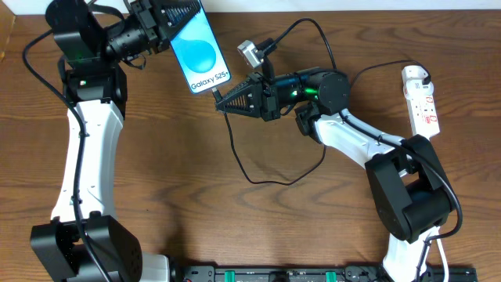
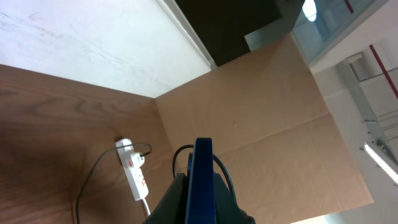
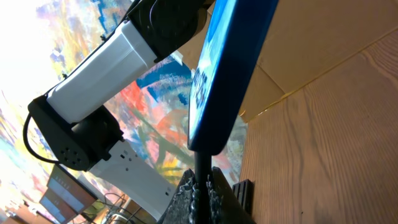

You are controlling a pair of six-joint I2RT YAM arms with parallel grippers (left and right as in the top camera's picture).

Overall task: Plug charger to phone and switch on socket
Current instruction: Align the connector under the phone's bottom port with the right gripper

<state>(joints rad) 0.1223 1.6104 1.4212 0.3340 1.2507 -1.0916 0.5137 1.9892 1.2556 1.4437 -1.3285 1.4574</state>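
Since the right gripper (image 1: pixel 221 100) is pinched tight on the charger (image 3: pixel 201 165) just behind its plug tip, the nearest thing is the phone (image 1: pixel 200 51). Its bottom edge meets the tip directly ahead of the fingers (seated or merely touching, I cannot tell). The phone's long axis runs onward from the tip to the left gripper (image 1: pixel 174 14), which is clamped on its far end. Farthest off, behind the right gripper and beyond its own arm, lies the socket (image 1: pixel 420 98), nearer the right arm.
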